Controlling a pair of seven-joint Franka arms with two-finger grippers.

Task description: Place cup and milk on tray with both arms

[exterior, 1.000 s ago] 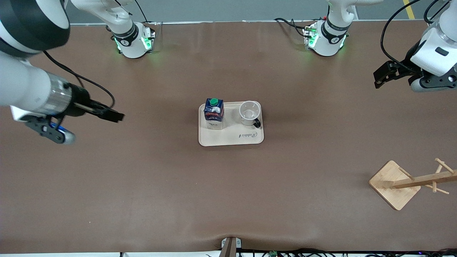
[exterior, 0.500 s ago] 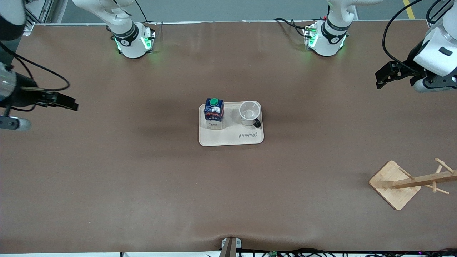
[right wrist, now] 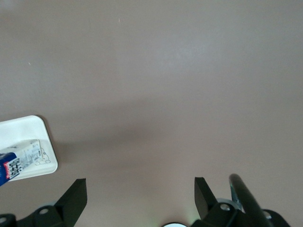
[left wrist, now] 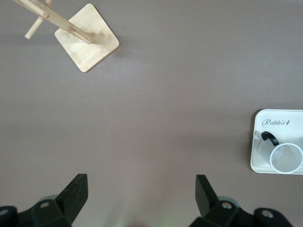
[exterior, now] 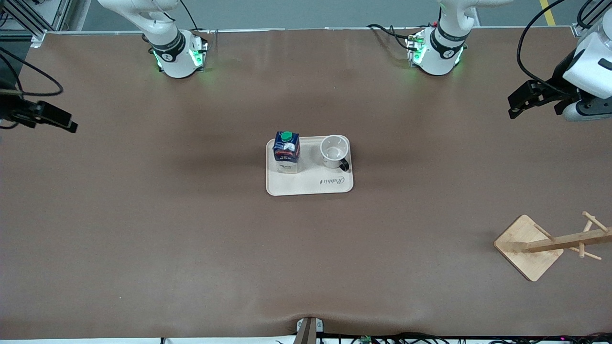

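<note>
Brown worktop (exterior: 191, 229), matt and even, spanning the whole front view; grey floor shows above its top edge. The two arm bases, lit green, stand along that edge.

Left end effector (exterior: 519, 101): raised over bare worktop toward the left arm's end of the table, fingers spread wide in the left wrist view, holding nothing. Right end effector (exterior: 60, 122): raised over bare worktop toward the right arm's end, fingers likewise wide apart in the right wrist view, empty. Both hang well apart from the load.

Wooden stand (exterior: 528, 247): square base with a pegged arm, lying near the left arm's end, nearer the front camera than the tray; no part in the task.

Tray (exterior: 311, 186): cream, rimmed, at mid-worktop. Probably stiff light plastic with a smooth floor on which items could slide.

Milk (exterior: 286, 152): upright on the tray, at its end toward the right arm. Judged light and slightly yielding; best pinched across the flat side walls below the gable.

Cup (exterior: 333, 151): upright on the tray, at its end toward the left arm, beside the milk but apart from it, black handle turned toward the front camera. Judged rigid, glossy, breakable; best taken across the rim wall.

Both items seated on the tray, the task appears complete.
</note>
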